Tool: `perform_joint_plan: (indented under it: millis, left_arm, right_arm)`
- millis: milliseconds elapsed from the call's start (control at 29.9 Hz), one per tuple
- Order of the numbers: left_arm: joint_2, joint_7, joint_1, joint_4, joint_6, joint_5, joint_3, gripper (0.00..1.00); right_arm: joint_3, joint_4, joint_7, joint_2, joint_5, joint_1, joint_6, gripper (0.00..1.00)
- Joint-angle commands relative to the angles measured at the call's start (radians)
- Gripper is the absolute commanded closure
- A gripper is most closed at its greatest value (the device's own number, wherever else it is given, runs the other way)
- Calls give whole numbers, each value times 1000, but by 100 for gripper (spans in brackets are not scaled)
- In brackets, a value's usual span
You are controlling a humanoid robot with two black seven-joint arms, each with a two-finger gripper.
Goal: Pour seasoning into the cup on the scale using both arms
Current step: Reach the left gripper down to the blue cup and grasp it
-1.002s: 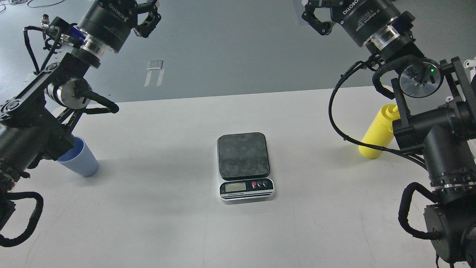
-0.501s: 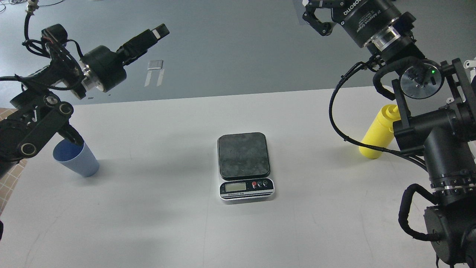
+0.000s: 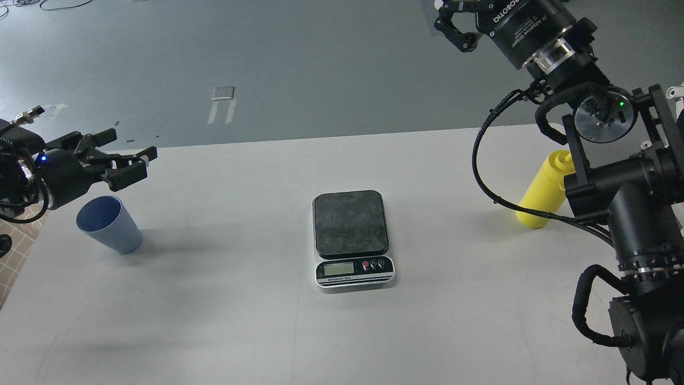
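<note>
The light blue cup [image 3: 110, 226] stands on the white table [image 3: 240, 331] at the far left. My left gripper [image 3: 131, 146] is low at the left edge, just above and behind the cup, pointing right, open and empty. The scale [image 3: 350, 222] sits mid-table with nothing on its dark plate and its display toward me. The yellow seasoning bottle [image 3: 541, 193] stands at the right, its top partly hidden behind my right arm. My right gripper [image 3: 454, 21] is high at the top edge, far above the bottle, its fingertips cut off by the frame.
My bulky right arm [image 3: 636, 214] and its looped cable fill the right side next to the bottle. The table's far edge runs behind the scale, with grey floor and a tape mark [image 3: 223, 101] beyond it.
My left arm has swung down from the top left corner to a low pose beside the cup, uncovering the cup. The right arm has hardly moved.
</note>
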Motion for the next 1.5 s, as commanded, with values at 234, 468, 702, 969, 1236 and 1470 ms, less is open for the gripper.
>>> perform_joint_plan:
  millis: [234, 468, 702, 969, 1236, 1470]
  left_arm:
    - [29, 1, 87, 97, 31, -25, 24, 8]
    - [16, 1, 105, 137, 29, -40, 26, 17]
    - [14, 1, 128, 143, 22, -82, 26, 21]
    - [-9, 1, 142, 160, 22, -83, 26, 23]
    - [-23, 1, 150, 167, 20, -98, 26, 42]
    - [-50, 1, 150, 204, 20, -117, 26, 46]
  right_arm:
    - [0, 0, 0, 0, 0, -3, 0, 0]
    - [0, 1, 0, 0, 0, -9, 0, 0]
    - [0, 10, 0, 0, 0, -17, 0, 0]
    - [0, 10, 0, 0, 0, -18, 0, 0]
    - [0, 10, 0, 0, 0, -17, 0, 0]
    - [3, 10, 0, 1, 0, -17, 0, 0]
